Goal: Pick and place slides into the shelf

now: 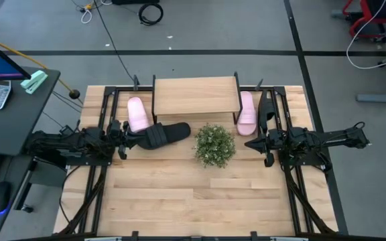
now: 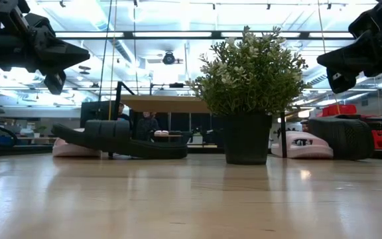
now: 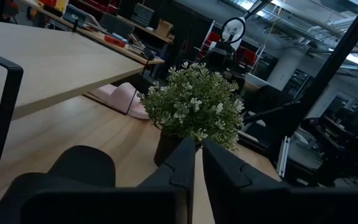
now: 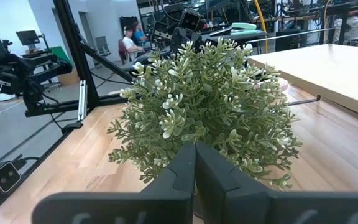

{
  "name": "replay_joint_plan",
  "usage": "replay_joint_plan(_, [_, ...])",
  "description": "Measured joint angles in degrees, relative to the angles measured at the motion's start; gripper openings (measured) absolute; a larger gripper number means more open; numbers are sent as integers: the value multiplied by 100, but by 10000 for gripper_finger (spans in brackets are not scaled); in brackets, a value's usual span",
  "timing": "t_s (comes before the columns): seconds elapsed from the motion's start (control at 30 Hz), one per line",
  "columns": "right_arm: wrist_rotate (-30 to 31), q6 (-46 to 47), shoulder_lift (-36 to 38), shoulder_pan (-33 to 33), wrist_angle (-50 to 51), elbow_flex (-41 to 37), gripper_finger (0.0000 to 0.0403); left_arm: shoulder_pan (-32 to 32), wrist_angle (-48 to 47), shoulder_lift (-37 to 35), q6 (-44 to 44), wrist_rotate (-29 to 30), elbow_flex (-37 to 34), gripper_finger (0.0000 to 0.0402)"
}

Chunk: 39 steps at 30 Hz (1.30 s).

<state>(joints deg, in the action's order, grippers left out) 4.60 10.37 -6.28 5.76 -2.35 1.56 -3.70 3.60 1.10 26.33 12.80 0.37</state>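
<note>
1. On my left, the left gripper (image 1: 120,142) hangs above the table just beside the toe end of a black slide (image 1: 163,134). In its wrist view the 2 fingers (image 3: 188,163) are nearly shut with a small gap between them, so I call it empty.
2. A pale pink slide (image 1: 137,114) lies at the left end of the shelf (image 1: 195,95), beside its black leg, with the black slide lying across the table just in front, touching or overlapping the pink one's near end.
3. The shelf sits at the far middle of the table; I see nothing on its top board, and its underside is hidden from above.
4. A potted plant (image 1: 214,144) stands in front of the shelf, between the 2 arms, and I would steer around it.
5. Another pink slide (image 1: 246,112) lies at the shelf's right end, and the low view shows a second black slide (image 2: 342,137) close beside it.
6. The right gripper (image 1: 263,143) hovers right of the plant, fingers (image 4: 182,165) closed together, empty.
7. I judge these slides light, foam-like and springy, a bit slick on the sole. I would pinch the broad strap or a side edge of the sole.
</note>
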Motion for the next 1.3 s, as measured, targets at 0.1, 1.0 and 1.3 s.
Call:
replay_joint_plan(0.1, [0, 0, 1, 0, 1, 0, 16, 1, 1, 0, 0, 0, 0, 40])
replay_joint_plan(1.0, [0, 0, 0, 0, 0, 0, 16, 4, 45, 2, -470, 231, 1, 26])
replay_joint_plan(1.3, [334, 27, 0, 0, -147, 0, 16, 4, 341, 1, -1443, 1297, 1, 29])
